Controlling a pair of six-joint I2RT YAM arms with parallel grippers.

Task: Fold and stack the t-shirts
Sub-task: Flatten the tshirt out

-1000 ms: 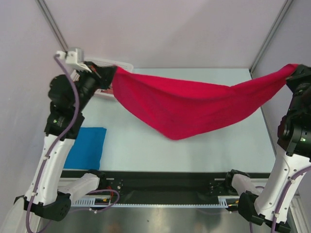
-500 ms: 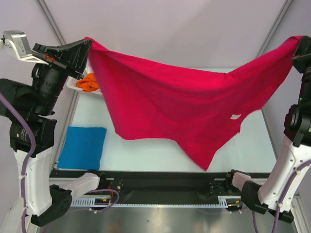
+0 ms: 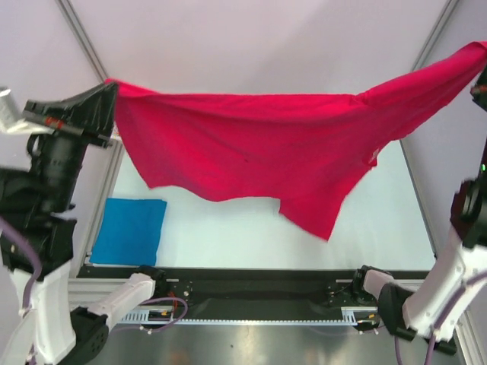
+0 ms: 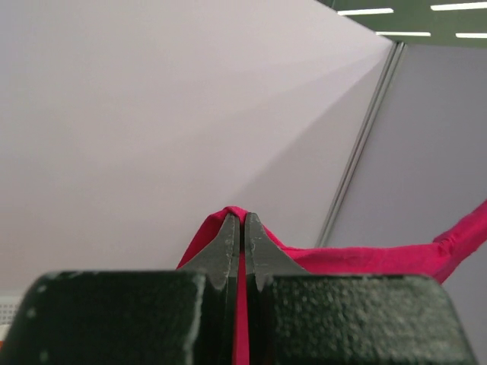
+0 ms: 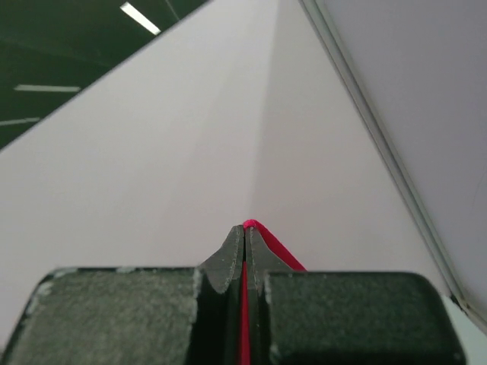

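Observation:
A large crimson-red t-shirt [image 3: 266,152] hangs spread out high above the table, stretched between both arms. My left gripper [image 3: 112,85] is shut on its left corner; in the left wrist view the red cloth [image 4: 365,258] shows pinched between the fingers [image 4: 228,247]. My right gripper is at the top right edge of the overhead view, mostly cut off; its wrist view shows the fingers [image 5: 232,258] shut on a thin edge of red cloth [image 5: 270,243]. A folded bright blue t-shirt [image 3: 131,230] lies flat on the table at the near left.
The pale table [image 3: 228,236] lies under the hanging shirt. Grey enclosure walls with metal posts [image 3: 82,38] stand behind and at both sides. The arm bases and a black rail [image 3: 251,293] run along the near edge.
Both arms have lifted and pulled apart, raising the red shirt and stretching it wider and flatter. The basket at the back left is now hidden behind the shirt and left arm.

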